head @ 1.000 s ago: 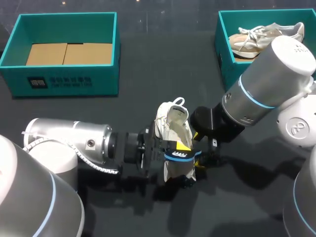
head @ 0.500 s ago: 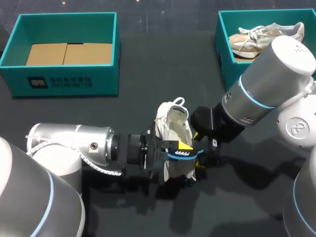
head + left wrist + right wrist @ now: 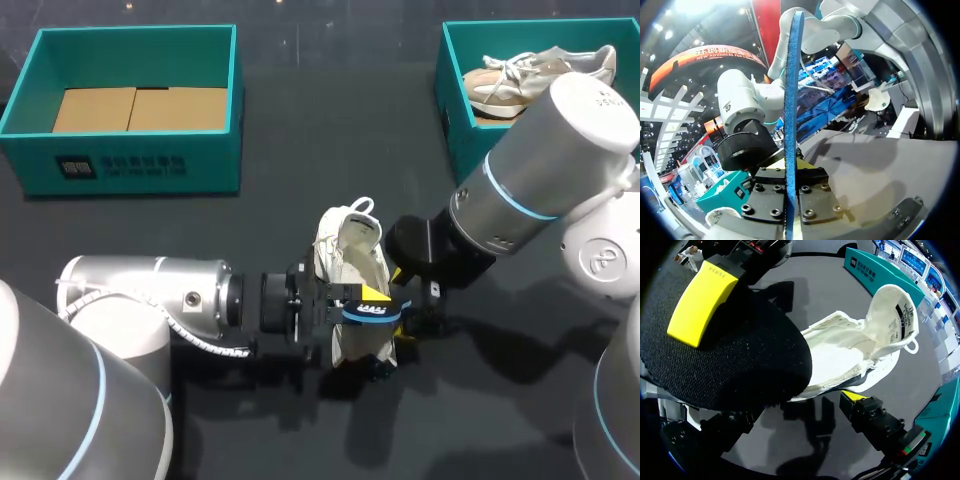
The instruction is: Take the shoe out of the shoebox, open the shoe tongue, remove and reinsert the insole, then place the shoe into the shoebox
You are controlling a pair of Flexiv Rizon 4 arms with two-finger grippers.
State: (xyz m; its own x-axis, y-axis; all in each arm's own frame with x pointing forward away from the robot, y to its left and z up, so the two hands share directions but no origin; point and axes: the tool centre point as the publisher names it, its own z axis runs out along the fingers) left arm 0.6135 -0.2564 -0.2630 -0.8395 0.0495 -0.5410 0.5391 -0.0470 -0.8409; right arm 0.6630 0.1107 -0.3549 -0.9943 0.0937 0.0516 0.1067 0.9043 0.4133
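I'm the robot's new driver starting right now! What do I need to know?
Left gripper: shut on the insole, held above the shoe.
Right gripper: against the shoe's side; open, not gripping.
Shoe: mid-table, out of its box, tongue pulled open.
Done: shoe out, tongue open, insole out.
Left: slide the insole back in, then put the shoe into a shoebox; the teal shoebox at the far left holds only cardboard.

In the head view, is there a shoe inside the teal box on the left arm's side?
No, that teal box holds only flat brown cardboard, and no shoe lies in it.
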